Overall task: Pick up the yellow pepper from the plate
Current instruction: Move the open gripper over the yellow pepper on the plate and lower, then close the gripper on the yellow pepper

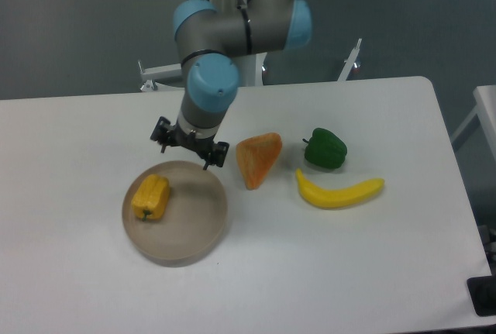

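Observation:
The yellow pepper (150, 197) lies on the left part of the round tan-grey plate (194, 225) on the white table. My gripper (187, 157) hangs over the plate's far rim, up and to the right of the pepper and apart from it. Its two dark fingers are spread wide, open, with nothing between them.
An orange wedge-shaped piece (258, 159) lies just right of the gripper. Farther right are a green pepper (324, 149) and a yellow banana (339, 192). The arm's base column (232, 55) stands at the table's back edge.

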You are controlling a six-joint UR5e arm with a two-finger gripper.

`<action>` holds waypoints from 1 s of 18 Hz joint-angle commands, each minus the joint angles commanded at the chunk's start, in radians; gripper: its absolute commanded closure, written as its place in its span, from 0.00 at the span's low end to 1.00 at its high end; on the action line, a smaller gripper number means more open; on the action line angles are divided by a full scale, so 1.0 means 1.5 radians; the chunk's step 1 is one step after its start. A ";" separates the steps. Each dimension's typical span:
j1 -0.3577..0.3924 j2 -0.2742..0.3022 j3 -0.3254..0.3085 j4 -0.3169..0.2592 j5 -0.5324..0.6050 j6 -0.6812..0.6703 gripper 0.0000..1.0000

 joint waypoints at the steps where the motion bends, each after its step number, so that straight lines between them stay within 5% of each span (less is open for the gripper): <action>1: -0.008 -0.005 0.000 0.001 0.000 -0.003 0.00; 10: -0.044 -0.041 0.015 0.058 0.000 -0.046 0.00; 18: -0.070 -0.074 0.052 0.061 0.003 -0.076 0.00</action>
